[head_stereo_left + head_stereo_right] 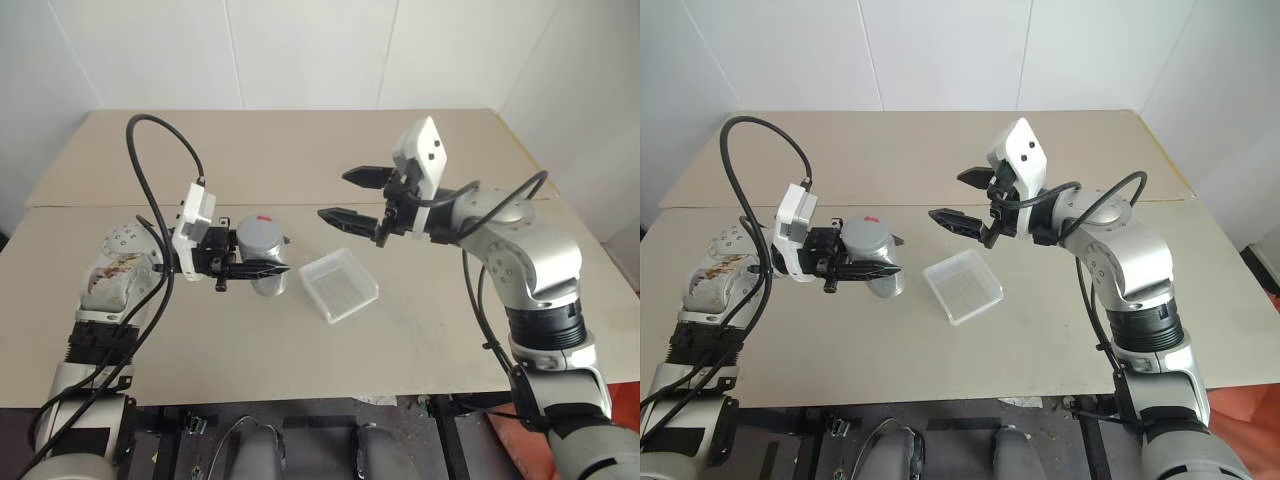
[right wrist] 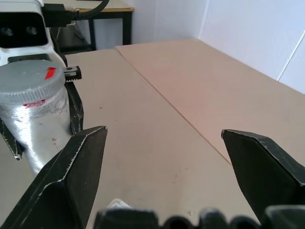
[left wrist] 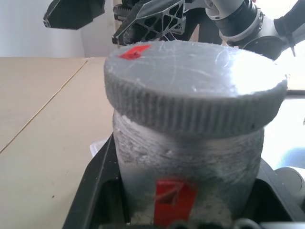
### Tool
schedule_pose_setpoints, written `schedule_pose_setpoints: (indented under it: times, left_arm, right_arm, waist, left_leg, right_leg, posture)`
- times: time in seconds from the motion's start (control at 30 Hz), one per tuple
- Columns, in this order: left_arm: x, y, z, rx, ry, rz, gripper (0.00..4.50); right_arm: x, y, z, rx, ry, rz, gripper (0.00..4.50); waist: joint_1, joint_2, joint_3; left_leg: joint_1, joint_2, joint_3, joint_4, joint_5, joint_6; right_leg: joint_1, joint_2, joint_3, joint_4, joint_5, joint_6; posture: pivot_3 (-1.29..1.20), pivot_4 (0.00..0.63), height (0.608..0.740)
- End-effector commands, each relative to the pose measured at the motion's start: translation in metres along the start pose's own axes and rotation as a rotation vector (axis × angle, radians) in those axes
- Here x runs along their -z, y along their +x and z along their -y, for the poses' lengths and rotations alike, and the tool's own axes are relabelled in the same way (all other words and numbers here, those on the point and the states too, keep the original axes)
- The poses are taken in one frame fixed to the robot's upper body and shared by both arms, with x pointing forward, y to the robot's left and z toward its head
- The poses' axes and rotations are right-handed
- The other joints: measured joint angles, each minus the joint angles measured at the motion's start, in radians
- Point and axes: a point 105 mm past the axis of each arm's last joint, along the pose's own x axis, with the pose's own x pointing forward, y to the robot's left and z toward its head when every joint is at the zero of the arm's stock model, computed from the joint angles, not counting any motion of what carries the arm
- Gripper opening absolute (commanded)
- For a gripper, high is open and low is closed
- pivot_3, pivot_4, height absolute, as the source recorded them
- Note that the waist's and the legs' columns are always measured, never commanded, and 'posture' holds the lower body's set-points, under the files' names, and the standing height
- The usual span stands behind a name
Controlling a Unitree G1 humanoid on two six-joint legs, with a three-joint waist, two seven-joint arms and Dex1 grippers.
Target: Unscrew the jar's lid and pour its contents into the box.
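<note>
The scene is bright and evenly lit, and shadows on the table (image 1: 300, 150) are soft and faint. The head views are sharp throughout. In the left wrist view, glare washes out the right part of the lid (image 3: 190, 86), and the background behind it is blown white. The right wrist view blurs its nearest fingers (image 2: 71, 176).

Left gripper (image 1: 262, 268) is clamped, pointing toward three o'clock; right gripper (image 1: 352, 196) gapes wide, aimed at nine o'clock.
</note>
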Motion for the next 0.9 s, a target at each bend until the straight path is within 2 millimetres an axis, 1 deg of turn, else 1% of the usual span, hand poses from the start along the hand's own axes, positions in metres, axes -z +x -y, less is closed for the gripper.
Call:
schedule_pose_setpoints:
  times: [0.03, 0.13, 0.2, 0.3, 0.47, 0.57, 0.73, 0.9]
  left_arm:
    - [-0.013, -0.002, -0.002, -0.011, 0.051, 0.017, 1.95]
    - [-0.012, 0.003, -0.005, -0.020, 0.051, 0.022, 1.95]
    - [-0.010, 0.008, -0.007, -0.019, 0.050, 0.029, 1.95]
    - [-0.009, 0.014, -0.009, -0.010, 0.051, 0.040, 1.95]
    - [-0.012, 0.020, -0.010, 0.006, 0.060, 0.056, 1.95]
    - [-0.012, 0.020, -0.010, 0.012, 0.063, 0.059, 1.95]
    - [-0.013, 0.017, -0.008, 0.007, 0.064, 0.057, 1.95]
    - [-0.013, 0.012, -0.008, -0.010, 0.065, 0.050, 1.95]
  right_arm:
    - [-0.022, -0.005, -0.012, -0.042, -0.071, 0.075, 4.48]
    - [-0.033, -0.003, -0.034, -0.145, -0.060, 0.129, 4.48]
    - [-0.038, 0.006, -0.048, -0.196, -0.056, 0.153, 4.48]
    - [-0.040, 0.020, -0.058, -0.221, -0.054, 0.158, 4.48]
    - [-0.042, 0.045, -0.061, -0.205, -0.059, 0.135, 4.48]
    - [-0.041, 0.053, -0.059, -0.196, -0.056, 0.125, 4.48]
    - [-0.037, 0.057, -0.054, -0.196, -0.045, 0.117, 4.48]
    - [-0.035, 0.049, -0.046, -0.179, -0.039, 0.119, 4.48]
  waist:
    - [-0.001, 0.000, 0.000]
    - [0.002, 0.000, 0.000]
    - [0.004, 0.000, 0.000]
    - [0.005, 0.000, 0.000]
    - [0.003, 0.000, 0.000]
    - [0.004, 0.000, 0.000]
    - [0.006, 0.000, 0.000]
    - [0.006, 0.000, 0.000]
  left_leg:
    - [0.000, 0.000, 0.000, 0.000, 0.000, 0.000]
    - [0.000, 0.000, 0.000, 0.000, 0.000, 0.000]
    - [0.000, 0.000, 0.000, 0.000, 0.000, 0.000]
    - [0.000, 0.000, 0.000, 0.001, 0.000, 0.000]
    - [0.000, 0.000, 0.000, 0.001, 0.000, 0.000]
    - [0.000, 0.000, 0.000, 0.001, 0.000, 0.000]
    - [0.000, 0.000, 0.000, 0.001, 0.000, 0.000]
    - [0.000, 0.000, 0.000, 0.001, 0.000, 0.000]
  right_leg:
    - [0.000, 0.000, 0.000, 0.000, 0.000, 0.000]
    - [0.000, 0.000, 0.000, 0.000, 0.000, 0.000]
    - [0.000, 0.000, 0.000, 0.000, 0.000, 0.000]
    - [0.000, 0.000, 0.000, 0.000, 0.000, 0.000]
    - [0.000, 0.000, 0.000, 0.001, 0.000, 0.000]
    - [0.000, 0.000, 0.000, 0.001, 0.000, 0.000]
    - [0.000, 0.000, -0.001, 0.001, 0.000, 0.000]
    - [0.000, 0.000, -0.001, 0.001, 0.000, 0.000]
  posture:
    - [0.00, 0.150, 0.740]
    - [0.00, 0.150, 0.740]
    - [0.00, 0.150, 0.740]
    - [0.00, 0.150, 0.740]
    - [0.00, 0.150, 0.740]
    - [0.00, 0.150, 0.740]
    - [0.00, 0.150, 0.740]
    - [0.00, 0.150, 0.740]
